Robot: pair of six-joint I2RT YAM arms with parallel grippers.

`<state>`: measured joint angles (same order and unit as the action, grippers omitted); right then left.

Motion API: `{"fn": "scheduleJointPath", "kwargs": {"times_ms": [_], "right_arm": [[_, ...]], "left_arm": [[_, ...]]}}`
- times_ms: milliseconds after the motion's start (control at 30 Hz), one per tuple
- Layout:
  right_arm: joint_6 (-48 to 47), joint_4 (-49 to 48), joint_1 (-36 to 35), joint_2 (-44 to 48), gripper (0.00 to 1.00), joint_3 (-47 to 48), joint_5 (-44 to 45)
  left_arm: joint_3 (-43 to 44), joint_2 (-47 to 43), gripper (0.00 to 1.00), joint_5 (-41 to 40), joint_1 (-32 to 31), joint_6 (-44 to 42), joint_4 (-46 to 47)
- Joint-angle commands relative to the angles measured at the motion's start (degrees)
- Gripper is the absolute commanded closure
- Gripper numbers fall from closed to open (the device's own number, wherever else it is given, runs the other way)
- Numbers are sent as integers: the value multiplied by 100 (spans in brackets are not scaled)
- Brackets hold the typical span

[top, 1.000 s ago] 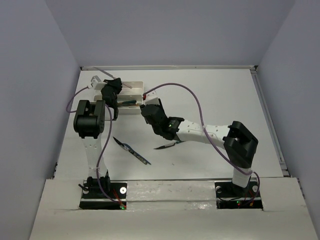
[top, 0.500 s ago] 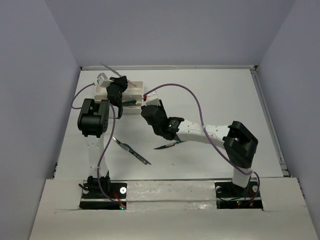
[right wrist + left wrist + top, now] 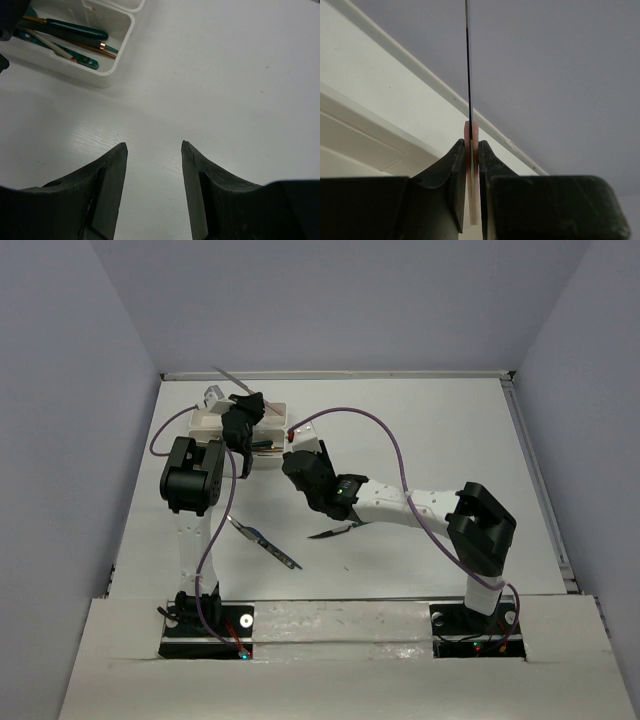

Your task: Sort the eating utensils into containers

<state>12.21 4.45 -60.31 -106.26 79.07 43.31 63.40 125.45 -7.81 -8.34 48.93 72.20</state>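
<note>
Knife (image 3: pixel 471 131) in left gripper (image 3: pixel 471 156), utensils (image 3: pixel 265 543) on table (image 3: pixel 470 430)

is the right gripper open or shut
Open: the right gripper has its fingers spread apart over the table, with nothing between them.

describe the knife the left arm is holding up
The knife has a pale pinkish-beige handle and a thin metal blade, seen edge-on from the wrist. The shut left jaws clamp the handle's flat sides. The blade sticks straight out beyond them, raised in the air, and it touches nothing else.
</note>
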Motion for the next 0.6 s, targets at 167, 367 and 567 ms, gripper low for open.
{"fn": "scheduleJointPath", "kwargs": {"times_ms": [167,367,567], "right_arm": [[115,-58,28,105,46,100,160],[159,-23,28,167,46,56,151],[212,-14,28,237,46,3,160]], "left_arm": [[-73,-170,77,-282,-27,-67,1665],[-143,-222,63,-370,-19,-146,1569],[-205,-275,58,-352,-19,-59,1455]]}}
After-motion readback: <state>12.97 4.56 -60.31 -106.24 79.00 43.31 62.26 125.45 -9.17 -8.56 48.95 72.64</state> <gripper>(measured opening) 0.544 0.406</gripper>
